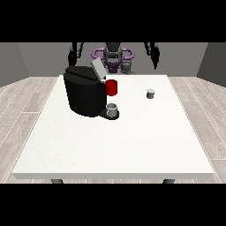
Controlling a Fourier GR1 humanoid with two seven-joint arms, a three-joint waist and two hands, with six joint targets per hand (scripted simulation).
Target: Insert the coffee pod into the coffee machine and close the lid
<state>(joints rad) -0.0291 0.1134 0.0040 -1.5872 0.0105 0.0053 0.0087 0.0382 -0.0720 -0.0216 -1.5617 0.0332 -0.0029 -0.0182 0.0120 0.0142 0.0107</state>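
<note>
Nearest my camera is the front edge of the white counter (114, 174). Landmark for this entry: the black coffee machine (84, 92), standing toward the far side of the counter at the view's left of centre. Its grey lid (97, 69) is tilted up and open at the machine's top. A red part (111, 87) sits on the machine's side facing the view's right. Below that, a small grey cup (112, 109) stands on the machine's base. I see the coffee pod (150, 93) on the counter well apart from the machine, toward the view's right, with nothing touching it. Both hands are raised behind the machine, off the counter: the hand at the view's left (71, 57) above it, the hand at the view's right (155, 58) far across. I cannot tell how either hand's fingers lie.
</note>
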